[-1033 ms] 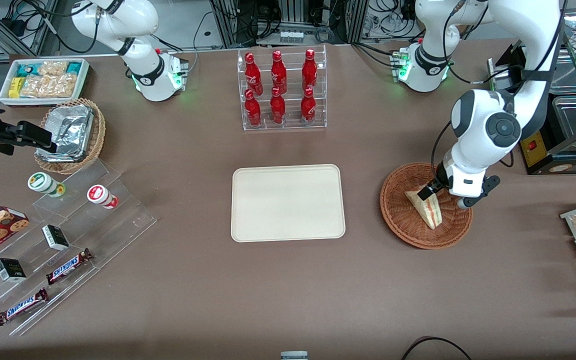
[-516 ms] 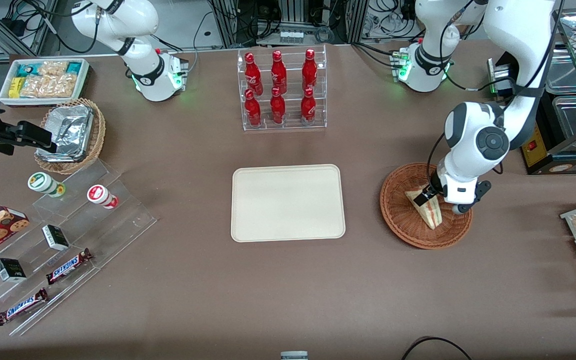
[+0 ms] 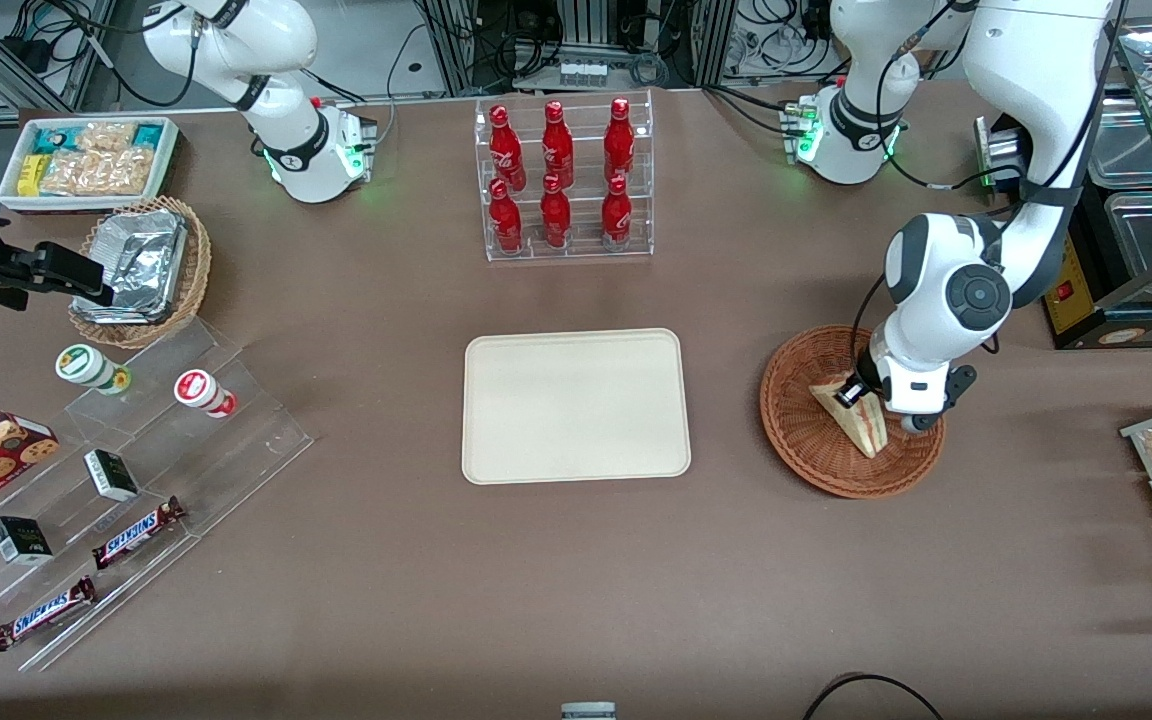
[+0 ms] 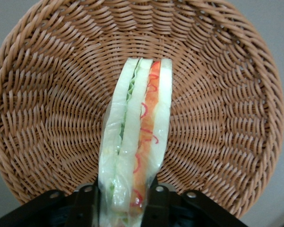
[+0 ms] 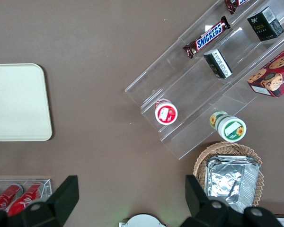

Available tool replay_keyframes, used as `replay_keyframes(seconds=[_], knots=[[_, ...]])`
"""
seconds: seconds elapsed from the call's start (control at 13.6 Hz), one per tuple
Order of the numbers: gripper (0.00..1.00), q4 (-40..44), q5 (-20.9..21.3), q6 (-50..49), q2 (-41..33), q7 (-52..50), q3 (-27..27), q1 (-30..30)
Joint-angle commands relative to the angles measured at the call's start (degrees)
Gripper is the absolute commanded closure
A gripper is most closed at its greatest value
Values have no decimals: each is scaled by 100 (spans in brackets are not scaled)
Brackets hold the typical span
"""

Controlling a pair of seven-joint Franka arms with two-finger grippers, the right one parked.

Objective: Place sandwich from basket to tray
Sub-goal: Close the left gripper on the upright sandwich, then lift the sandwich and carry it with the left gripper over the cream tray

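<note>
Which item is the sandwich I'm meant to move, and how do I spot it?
Find the cream tray mid-table, then look toward the working arm's end to the reddish-brown basket. The sandwich is the pale wedge in it, pinched at one end by the gripper. Red and green filling stripes its edge; nothing else is in that basket.

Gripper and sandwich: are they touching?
Touching. In the left wrist view the gripper has a finger against each side of the sandwich, over the basket.

"SNICKERS" reads on two brown candy bars (image 3: 139, 531) (image 3: 43, 612) lying on the clear stepped display rack (image 3: 256, 420), both on the same step. In the right wrist view the same word shows on one bar (image 5: 207, 37). Nothing else is legible.
</note>
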Motion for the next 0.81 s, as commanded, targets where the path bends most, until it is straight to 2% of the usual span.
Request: replay_keyframes(seconds=[0.0, 0.3, 0.74], knots=[[100, 618, 69, -827, 1, -85, 14, -50], [100, 1516, 69, -2104, -8, 214, 13, -287], [100, 1763, 60, -2167, 106, 416, 5, -1269]])
